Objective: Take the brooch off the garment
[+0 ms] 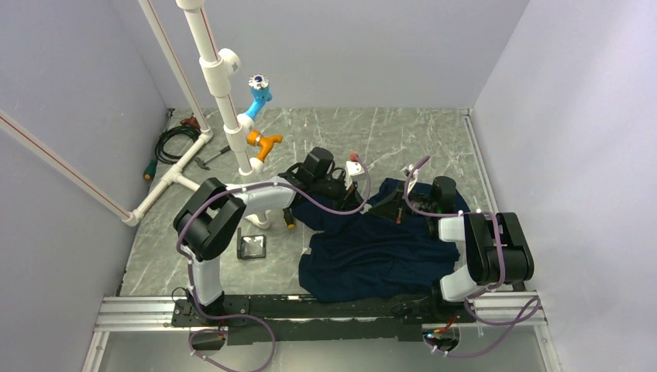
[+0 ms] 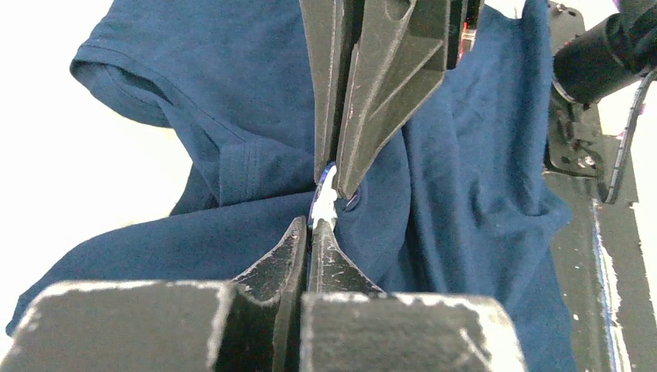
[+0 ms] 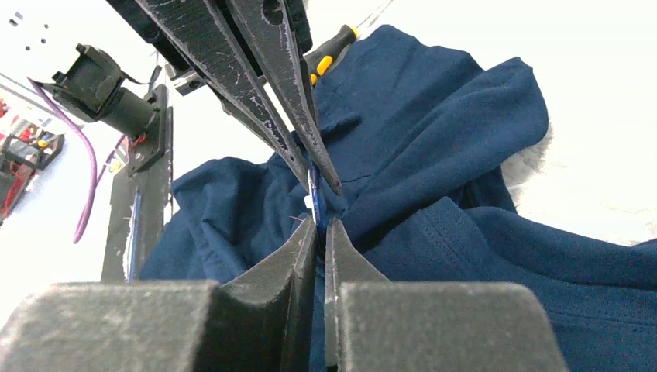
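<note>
The navy T-shirt (image 1: 372, 252) lies crumpled on the table between my arms. The brooch (image 2: 325, 200) is a small disc seen edge-on, whitish with a blue rim, held between my grippers above the cloth; it also shows in the right wrist view (image 3: 312, 195). My left gripper (image 2: 313, 225) is shut on the brooch's lower edge. My right gripper's tips are at the brooch's other edge. The two grippers meet tip to tip over the shirt's upper part (image 1: 385, 198). The brooch is hidden in the top view.
A white pipe frame (image 1: 221, 85) with a light-blue fitting (image 1: 259, 93) and an orange fitting (image 1: 263, 143) stands at the back left. A small black tray (image 1: 252, 248) and a yellow-and-black screwdriver (image 3: 329, 50) lie left of the shirt. Walls enclose the table.
</note>
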Tool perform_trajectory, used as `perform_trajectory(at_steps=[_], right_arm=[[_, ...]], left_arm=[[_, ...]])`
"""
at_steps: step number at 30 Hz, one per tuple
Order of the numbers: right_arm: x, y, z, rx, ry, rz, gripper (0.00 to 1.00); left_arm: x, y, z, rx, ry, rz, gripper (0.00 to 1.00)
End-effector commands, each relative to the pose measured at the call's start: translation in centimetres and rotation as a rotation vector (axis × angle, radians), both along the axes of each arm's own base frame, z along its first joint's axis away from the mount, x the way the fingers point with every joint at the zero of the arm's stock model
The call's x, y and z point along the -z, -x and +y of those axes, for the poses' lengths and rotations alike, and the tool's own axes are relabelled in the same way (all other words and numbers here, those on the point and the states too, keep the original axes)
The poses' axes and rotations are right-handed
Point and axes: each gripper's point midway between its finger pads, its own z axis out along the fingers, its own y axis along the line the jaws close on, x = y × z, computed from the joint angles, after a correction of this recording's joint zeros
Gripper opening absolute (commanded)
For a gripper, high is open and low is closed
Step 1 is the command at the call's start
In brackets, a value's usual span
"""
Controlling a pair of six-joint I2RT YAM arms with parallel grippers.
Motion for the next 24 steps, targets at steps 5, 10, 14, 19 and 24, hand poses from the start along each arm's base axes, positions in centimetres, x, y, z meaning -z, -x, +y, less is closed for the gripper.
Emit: perform_trajectory(at_steps=[5, 10, 14, 19, 24], right_arm=[[-1.3, -0.6, 0.2, -0.036, -0.017, -0.022, 0.26], [-1.8, -0.6, -0.2, -0.025, -0.024, -0.013, 0.37], [-2.2, -0.4, -0.3, -0.021, -0.029, -0.007, 0.4], [-2.6, -0.5, -0.8, -0.002, -0.03, -0.007, 0.43], [-3.0, -0.5, -1.3, 0.016, -0.024, -0.018, 0.48]], left_arm=[[0.3, -2.8, 0.7, -0.121, -0.111, -0.195, 0.0], [1.0, -3.8, 1.3, -0.186, -0.189, -0.305, 0.0], [1.3, -4.6, 1.8, -0.233, -0.244, -0.392, 0.0], [1.5, -5.9, 2.9, -0.292, -0.311, -0.472, 0.0], [1.7, -6.5, 3.8, -0.322, -0.368, -0.54, 0.0]])
